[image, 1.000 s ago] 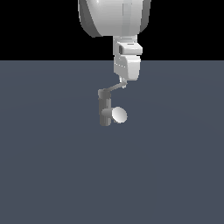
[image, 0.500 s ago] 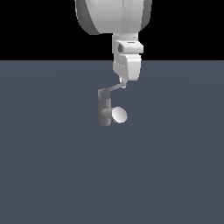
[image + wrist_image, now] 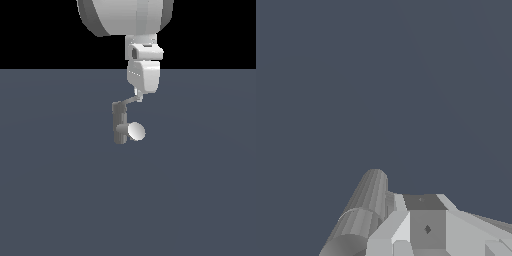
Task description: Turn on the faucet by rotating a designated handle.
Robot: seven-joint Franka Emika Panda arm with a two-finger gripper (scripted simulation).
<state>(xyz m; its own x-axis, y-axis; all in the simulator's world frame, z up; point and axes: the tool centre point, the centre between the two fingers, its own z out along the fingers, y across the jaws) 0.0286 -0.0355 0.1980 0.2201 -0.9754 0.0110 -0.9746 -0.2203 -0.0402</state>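
Exterior view: the small dark grey metallic faucet is standing upright on the flat slate-grey table, near the centre. Its stubby spout is ending in a pale whitish round disc and pointing toward the exterior view's right. The thin flat light-grey handle is sticking out from the post's top toward the exterior view's right. The white arm's claw is reaching down to the handle's outer end; whether its fingers are apart or clamped on the blade cannot be told. Wrist view: the ribbed grey faucet post is lying beside the pale claw body.
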